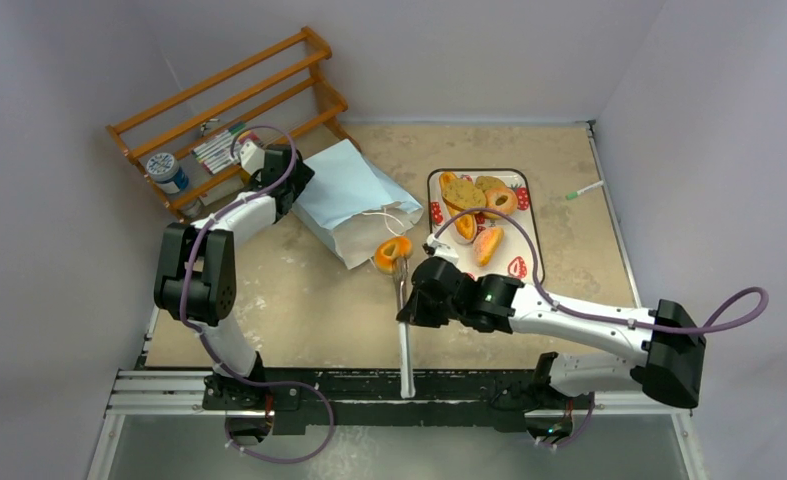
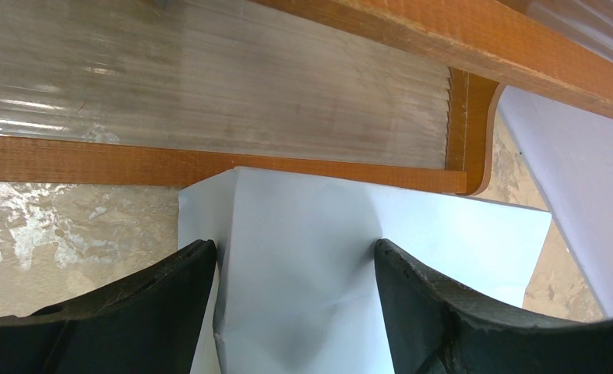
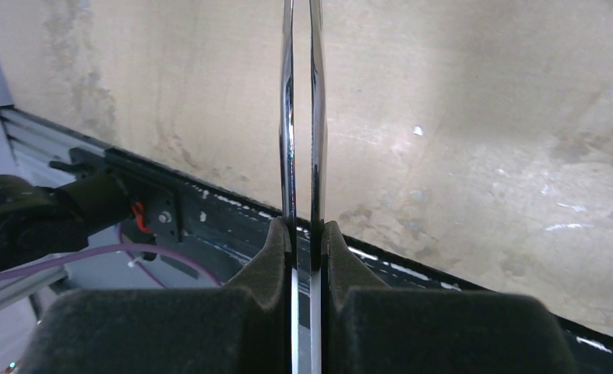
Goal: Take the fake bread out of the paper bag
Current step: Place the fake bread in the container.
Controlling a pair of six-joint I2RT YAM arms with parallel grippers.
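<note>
paper bag (image 1: pixel 344 195) is straddled by the wide-apart left tool (image 2: pixel 295 251), seemingly to steady it; tongs (image 3: pixel 301 117) are squeezed in the clamped right tool (image 3: pixel 307 234), fake bread (image 1: pixel 393 250) pinched at the mouth.

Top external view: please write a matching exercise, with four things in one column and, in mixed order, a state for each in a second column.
1. paper bag
2. left claw
3. right claw
4. tray

A. shut on metal tongs
B. carries several bread pieces
C. open, one finger on each side of the bag's end
D. light blue, lying on its side

Pairs: 1-D, 2-C, 3-A, 4-B
</note>
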